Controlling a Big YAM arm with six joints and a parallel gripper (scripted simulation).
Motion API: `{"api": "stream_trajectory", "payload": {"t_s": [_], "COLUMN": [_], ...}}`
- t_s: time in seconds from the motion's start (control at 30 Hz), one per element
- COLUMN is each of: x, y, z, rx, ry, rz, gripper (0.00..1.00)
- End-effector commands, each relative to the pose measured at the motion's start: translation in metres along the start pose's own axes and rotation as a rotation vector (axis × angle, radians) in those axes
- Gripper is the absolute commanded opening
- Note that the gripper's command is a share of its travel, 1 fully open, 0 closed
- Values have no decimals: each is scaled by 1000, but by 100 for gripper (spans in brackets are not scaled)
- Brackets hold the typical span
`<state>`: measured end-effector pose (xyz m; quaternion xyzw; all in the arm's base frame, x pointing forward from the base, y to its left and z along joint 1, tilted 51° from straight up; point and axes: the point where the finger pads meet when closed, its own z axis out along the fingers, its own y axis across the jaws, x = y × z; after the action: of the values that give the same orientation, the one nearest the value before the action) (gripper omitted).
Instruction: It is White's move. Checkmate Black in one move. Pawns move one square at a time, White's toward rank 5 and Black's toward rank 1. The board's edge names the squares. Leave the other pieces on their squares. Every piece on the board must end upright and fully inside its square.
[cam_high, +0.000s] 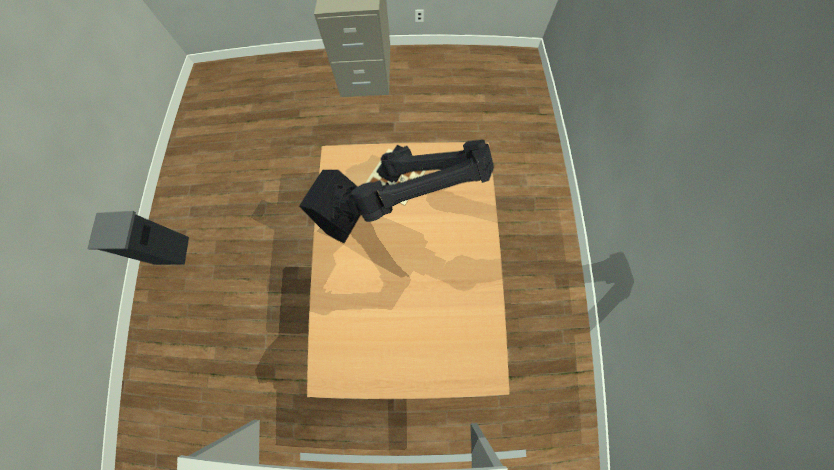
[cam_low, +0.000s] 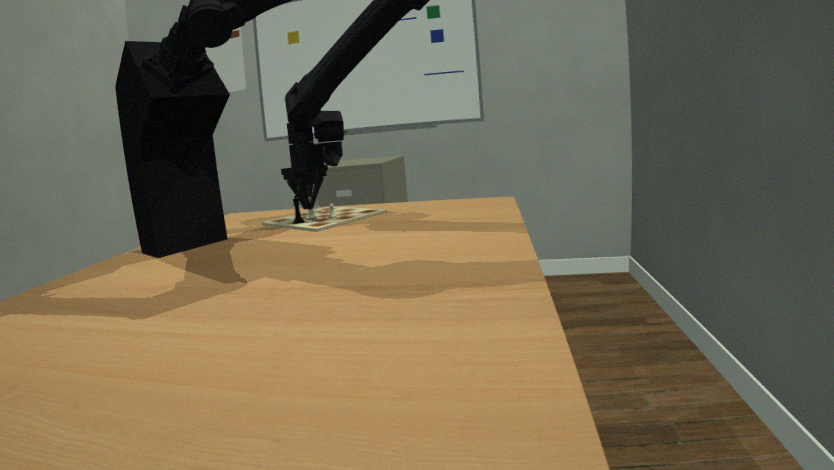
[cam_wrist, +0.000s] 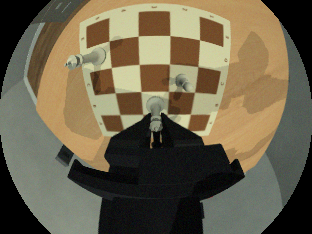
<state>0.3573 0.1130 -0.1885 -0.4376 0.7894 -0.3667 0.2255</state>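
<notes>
We see, at the left of the exterior view, the tall black box-shaped pedestal (cam_low: 169, 175) standing on the light wooden table (cam_low: 350, 350), with the black jointed arm (cam_low: 344, 52) reaching out from its top and bending down toward the far end of the table. There lies the small brown-and-cream checkered chessboard (cam_low: 361, 213), flat on the table near the far edge.

In the wrist view we find a pale grey chess piece (cam_wrist: 83, 60) at the left edge of the board, seen slanting outward under the wide lens; we cannot tell which square it occupies. To its right, near the bottom middle of the board, the black pincer (cam_wrist: 155, 128) is closed on the slim pale grey chess piece with a round head (cam_wrist: 155, 104), its fingers pressed against the piece from both sides. We cannot tell whether its foot touches the board. Just to the right and a little farther up stands another small pale grey piece (cam_wrist: 180, 81), apart from the held one.

In the exterior view a dark piece (cam_low: 298, 213) stands just left of the pincer.
</notes>
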Motion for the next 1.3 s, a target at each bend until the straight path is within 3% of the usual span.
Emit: {"api": "stream_trajectory", "payload": {"t_s": [0.0, 1.07, 1.1, 1.17, 1.2, 1.27], "x": [-2, -1, -1, -1, -1, -1], "y": [2, 3, 3, 3, 3, 3], "z": [5, 5, 5, 5, 5, 5], "rx": [-1, -2, -2, -2, -2, -2], "ry": [-1, 1, 1, 1, 1, 1], "rz": [-6, -8, -8, -8, -8, -7], "gripper": [0, 0, 8, 8, 16, 16]}}
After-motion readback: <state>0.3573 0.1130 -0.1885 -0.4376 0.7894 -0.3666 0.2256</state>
